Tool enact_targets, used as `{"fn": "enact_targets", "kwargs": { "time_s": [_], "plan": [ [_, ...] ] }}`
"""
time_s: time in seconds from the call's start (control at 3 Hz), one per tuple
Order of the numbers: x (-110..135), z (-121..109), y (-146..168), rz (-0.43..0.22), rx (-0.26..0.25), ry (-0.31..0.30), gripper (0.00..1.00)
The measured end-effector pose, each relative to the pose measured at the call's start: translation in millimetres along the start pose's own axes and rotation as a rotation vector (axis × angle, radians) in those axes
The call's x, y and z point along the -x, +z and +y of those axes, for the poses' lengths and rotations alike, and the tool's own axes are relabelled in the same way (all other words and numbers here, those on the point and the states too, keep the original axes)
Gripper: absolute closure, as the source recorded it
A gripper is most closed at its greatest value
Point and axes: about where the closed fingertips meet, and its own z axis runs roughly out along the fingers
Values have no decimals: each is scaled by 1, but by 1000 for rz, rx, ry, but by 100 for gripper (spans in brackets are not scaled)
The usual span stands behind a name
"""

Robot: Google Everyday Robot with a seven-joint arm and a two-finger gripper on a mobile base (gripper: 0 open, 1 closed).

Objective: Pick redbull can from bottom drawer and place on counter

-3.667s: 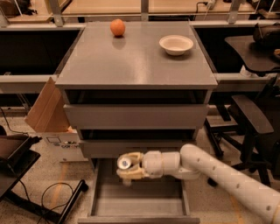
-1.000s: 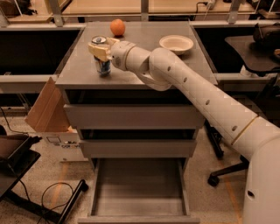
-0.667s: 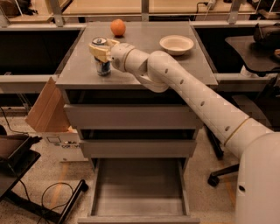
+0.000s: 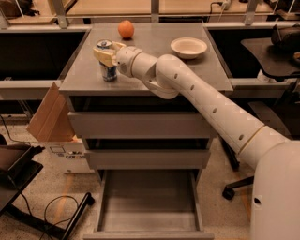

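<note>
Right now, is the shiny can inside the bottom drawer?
No, the redbull can stands on the counter, being released near its top by the gripper, while the open bottom drawer sits below.

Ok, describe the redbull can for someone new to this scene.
Find the grey three-drawer cabinet and look at its counter. Near the front left corner stands the redbull can, upright, with the gripper opening around its top. It is the slim blue-and-silver cylinder, unlike the round orange fruit behind it and the pale bowl to the right.

Office-lab space: wooden desks (image 4: 187, 7), office chair (image 4: 269, 51), floor cables (image 4: 49, 211). Robot hand (image 4: 105, 55) releases redbull can (image 4: 109, 71) on cabinet worktop (image 4: 154, 33).
</note>
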Motion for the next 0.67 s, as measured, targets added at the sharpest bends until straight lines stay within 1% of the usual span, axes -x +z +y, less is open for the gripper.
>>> {"fn": "enact_targets", "kwargs": {
  "time_s": [0.67],
  "plan": [
    [0, 5, 4, -1, 8, 1, 18]
  ]
}}
